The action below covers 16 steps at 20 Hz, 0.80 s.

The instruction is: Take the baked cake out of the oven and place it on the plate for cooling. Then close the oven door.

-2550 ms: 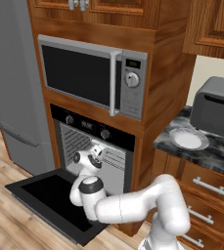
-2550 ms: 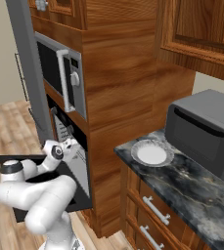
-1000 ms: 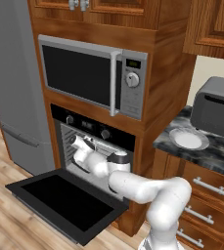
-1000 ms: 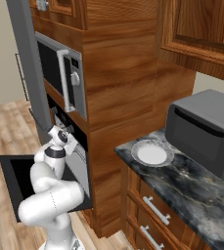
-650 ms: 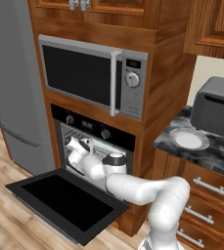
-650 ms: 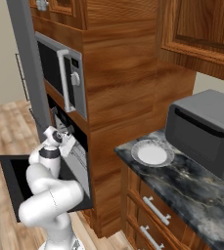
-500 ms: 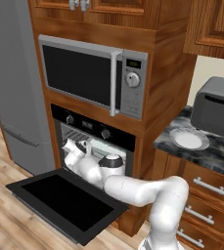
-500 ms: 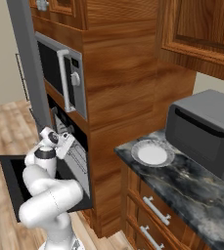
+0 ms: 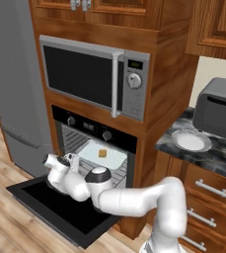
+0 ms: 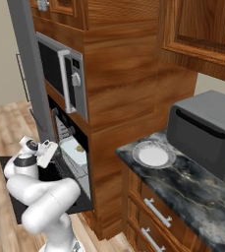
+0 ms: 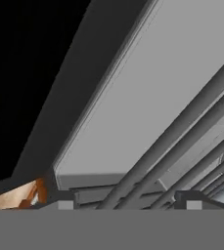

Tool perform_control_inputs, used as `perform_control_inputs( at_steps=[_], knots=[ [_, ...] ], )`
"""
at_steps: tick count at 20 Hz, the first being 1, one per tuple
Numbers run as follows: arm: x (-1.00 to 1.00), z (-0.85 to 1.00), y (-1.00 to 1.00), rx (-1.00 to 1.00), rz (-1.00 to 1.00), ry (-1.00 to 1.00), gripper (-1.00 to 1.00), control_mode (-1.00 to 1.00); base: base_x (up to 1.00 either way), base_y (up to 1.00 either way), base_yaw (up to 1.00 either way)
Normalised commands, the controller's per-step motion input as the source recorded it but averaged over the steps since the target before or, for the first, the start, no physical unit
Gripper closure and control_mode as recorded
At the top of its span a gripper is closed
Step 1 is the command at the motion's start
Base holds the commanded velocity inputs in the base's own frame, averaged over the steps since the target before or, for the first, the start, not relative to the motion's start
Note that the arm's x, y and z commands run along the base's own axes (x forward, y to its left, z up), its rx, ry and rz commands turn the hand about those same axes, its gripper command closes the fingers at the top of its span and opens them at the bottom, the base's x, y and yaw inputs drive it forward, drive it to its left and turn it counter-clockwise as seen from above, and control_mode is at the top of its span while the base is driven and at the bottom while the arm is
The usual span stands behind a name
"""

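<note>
Near the centre of the left base view the cake (image 9: 102, 153) sits on a pale tray (image 9: 109, 159) on the rack inside the oven (image 9: 92, 148), whose door (image 9: 65, 210) hangs open across the lower left of the frame. The gripper (image 9: 73, 159) sits left of centre at the oven mouth, beside the tray's left edge; its fingers stand apart with nothing between them in the hand view. The plate (image 9: 191, 141) lies on the dark counter (image 9: 218, 158) at the right, well apart from the oven.

Small tan cake (image 9: 102, 153) sits inside oven (image 9: 95, 129), door (image 9: 60, 209) down.
</note>
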Motion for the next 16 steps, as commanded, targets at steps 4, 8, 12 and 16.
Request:
perform_control_inputs(
  at_steps=[4,8,12,16],
  knots=[
    [-0.85,-1.0,1.0,-0.44,-0.04,0.29,1.0,-1.0,0.0,0.0,0.0],
    [-0.88,-1.0,1.0,-0.41,-0.01,0.26,1.0,-1.0,0.0,0.0,0.0],
    [-0.52,-1.0,1.0,-0.34,-0.02,0.21,1.0,-1.0,0.0,0.0,0.0],
    [-0.25,-0.66,0.74,-0.19,-0.03,0.13,1.0,-1.0,0.0,0.0,0.0]
  ],
)
